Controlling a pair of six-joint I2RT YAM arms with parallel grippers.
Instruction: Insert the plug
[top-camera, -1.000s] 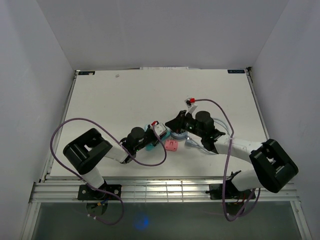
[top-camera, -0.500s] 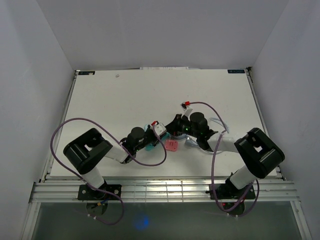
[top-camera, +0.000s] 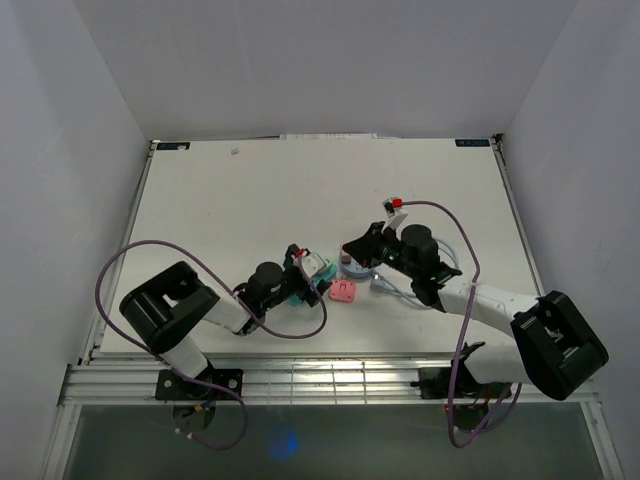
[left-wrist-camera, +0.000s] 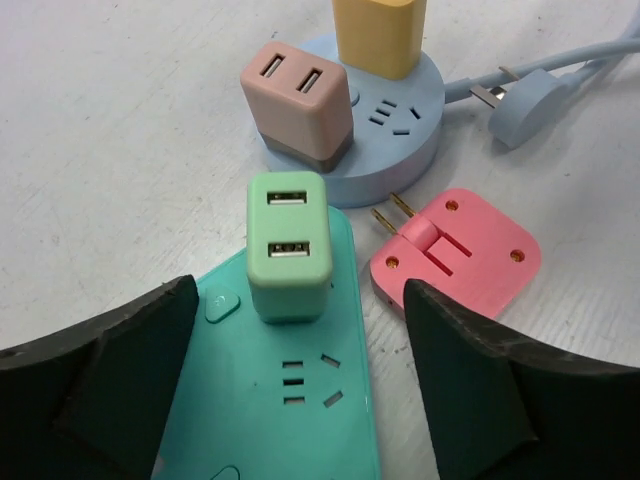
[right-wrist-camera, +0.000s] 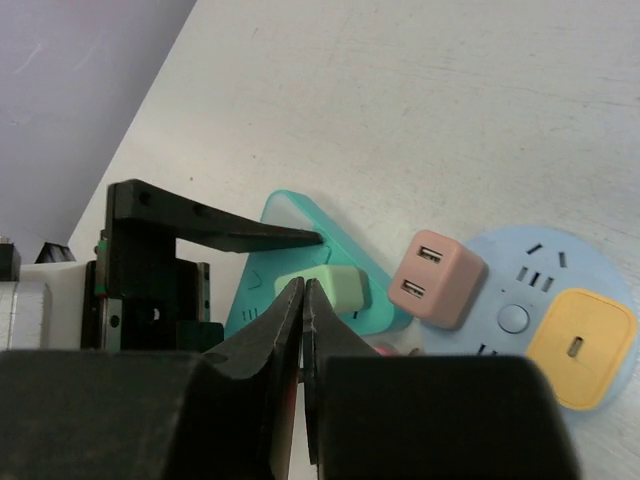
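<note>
Left hand, spread apart, flanks a mint-green two-port plug seated upright in the teal strip.

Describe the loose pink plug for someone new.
Near the table's middle sits a round blue socket hub. Beside it, by the teal strip, lies the pink plug. Unlike the upright dusty-pink charger, it is flat, unplugged, prongs bare.

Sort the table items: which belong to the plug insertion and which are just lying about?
Job: green charger, seated in teal power strip; open left end effector straddling both.
Lying about: pink plug; round blue strip; dusty-pink charger; yellow charger; blue cable plug.
</note>
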